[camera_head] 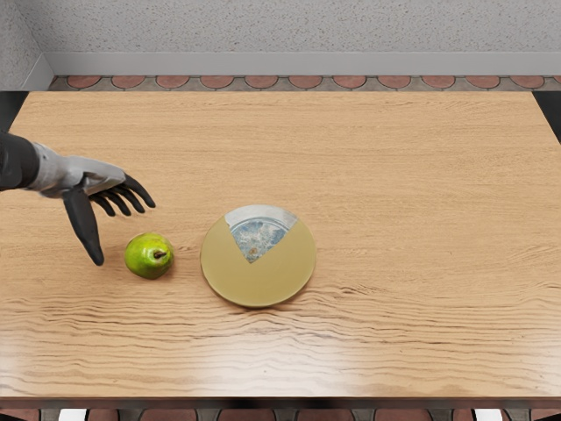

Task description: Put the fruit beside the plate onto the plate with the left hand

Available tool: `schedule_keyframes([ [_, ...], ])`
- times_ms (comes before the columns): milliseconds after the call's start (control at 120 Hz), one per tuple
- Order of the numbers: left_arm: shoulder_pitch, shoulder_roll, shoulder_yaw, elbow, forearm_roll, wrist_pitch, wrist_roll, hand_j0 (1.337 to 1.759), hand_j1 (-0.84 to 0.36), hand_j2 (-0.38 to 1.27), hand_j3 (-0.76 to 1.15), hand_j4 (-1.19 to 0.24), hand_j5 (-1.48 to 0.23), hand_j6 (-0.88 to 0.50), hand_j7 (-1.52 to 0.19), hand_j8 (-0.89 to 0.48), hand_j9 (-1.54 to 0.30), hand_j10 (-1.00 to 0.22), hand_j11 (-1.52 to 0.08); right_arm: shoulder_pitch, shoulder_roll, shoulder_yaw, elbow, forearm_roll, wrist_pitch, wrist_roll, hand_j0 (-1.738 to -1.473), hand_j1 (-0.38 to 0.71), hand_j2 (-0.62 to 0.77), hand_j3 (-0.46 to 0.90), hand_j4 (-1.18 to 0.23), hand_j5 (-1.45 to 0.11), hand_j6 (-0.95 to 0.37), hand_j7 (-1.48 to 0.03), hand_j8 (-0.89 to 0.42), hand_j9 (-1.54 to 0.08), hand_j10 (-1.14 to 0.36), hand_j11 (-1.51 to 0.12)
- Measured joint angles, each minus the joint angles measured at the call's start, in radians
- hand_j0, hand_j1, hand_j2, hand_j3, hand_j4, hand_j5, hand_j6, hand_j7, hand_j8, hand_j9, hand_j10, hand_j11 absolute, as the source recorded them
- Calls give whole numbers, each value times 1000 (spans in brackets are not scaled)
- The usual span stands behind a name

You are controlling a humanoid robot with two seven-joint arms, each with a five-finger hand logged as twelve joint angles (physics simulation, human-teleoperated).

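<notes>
nearest of all, a thin strip of reddish floor tiles (166,415) shows under the front edge of the desk (421,351). the desk is a broad top of pale wood with wavy grain, and it fills most of the head view.

a little further in, left of the middle, lies the plate (263,274), a flat round disc of dull yellow-tan. a wedge on its far side looks different: grey-blue and mottled, with a pale rim along its outer arc and its tip pointing at the plate's centre.

just beside the plate, on its left, sits the pear (148,255), the fruit of the task. it is green and glossy and lies on the bare wood, not on the plate. its small dark stem end is turned toward the viewer and a little to the right. a narrow strip of desk shows between it and the plate's rim, so the two are apart.

further back and to the left is the left hand (98,197). its arm comes in from the left edge with a dark sleeve and a grey wrist. the hand is released, with black fingers (88,232) spread and grasping nothing. one long digit points down toward the near edge and ends just left of the pear, apart from it. the others fan out to the right. whether the hand touches the desk, i cannot tell.

beyond it the wood runs to the far edge. behind that come more floor tiles, a grey skirting (298,62) and a speckled grey wall (289,24).
</notes>
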Motion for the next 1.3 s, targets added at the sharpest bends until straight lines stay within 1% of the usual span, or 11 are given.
schedule_keyframes([
  [33, 1, -4, 1, -7, 35, 10, 0, 1658, 55, 50, 0, -249, -320, -249, -320, -249, -320, -249, -320, 0, 0, 0, 0, 0, 0, 0, -1658, -314, -6, 0, -29, -38, -29, -38, -29, -38, -29, -38],
  [133, 33, -54, 10, -38, 158, 53, 0, 1658, 56, 51, 0, -249, -320, -250, -320, -250, -319, -249, -319, 0, 0, 0, 0, 0, 0, 0, -1658, -314, -6, 0, -29, -38, -29, -38, -29, -38, -29, -38],
  [283, 34, -125, 86, -55, 320, 145, 0, 1658, 57, 51, 0, -249, -319, -250, -319, -249, -319, -248, -319, 0, 0, 0, -1, 0, 0, 0, -1658, -314, -6, 0, -29, -38, -29, -38, -29, -38, -29, -38],
  [383, 32, -158, 126, -60, 383, 170, 0, 1658, 57, 51, 0, -249, -319, -250, -319, -250, -319, -248, -319, 0, 0, 0, -1, 0, 0, 0, -1658, -314, -6, 0, -29, -38, -29, -38, -29, -38, -29, -38],
  [567, 34, -182, 164, -85, 415, 182, 0, 1658, 57, 51, 0, -249, -319, -250, -319, -249, -319, -248, -318, 0, 0, 0, -2, 0, 0, 0, -1658, -314, -6, 0, -29, -38, -29, -38, -29, -38, -29, -38],
  [792, 34, -198, 184, -91, 415, 184, 0, 1658, 57, 51, 0, -248, -319, -249, -319, -249, -318, -248, -318, 0, 0, 0, -2, 0, 0, 0, -1658, -314, -6, 0, -29, -38, -29, -38, -29, -38, -29, -38],
  [983, 28, -206, 191, -86, 420, 186, 0, 1658, 57, 51, 0, -248, -319, -249, -319, -249, -319, -248, -318, 0, 0, 0, -2, 0, 0, 0, -1658, -314, -6, 0, -29, -38, -29, -38, -29, -38, -29, -38],
  [1300, 35, -249, 233, -65, 511, 234, 0, 1658, 52, 52, 0, -252, -324, -253, -324, -253, -324, -252, -324, 0, 0, 0, -2, 0, 0, 0, -1658, -314, -6, 0, -29, -38, -29, -38, -29, -38, -29, -38],
])
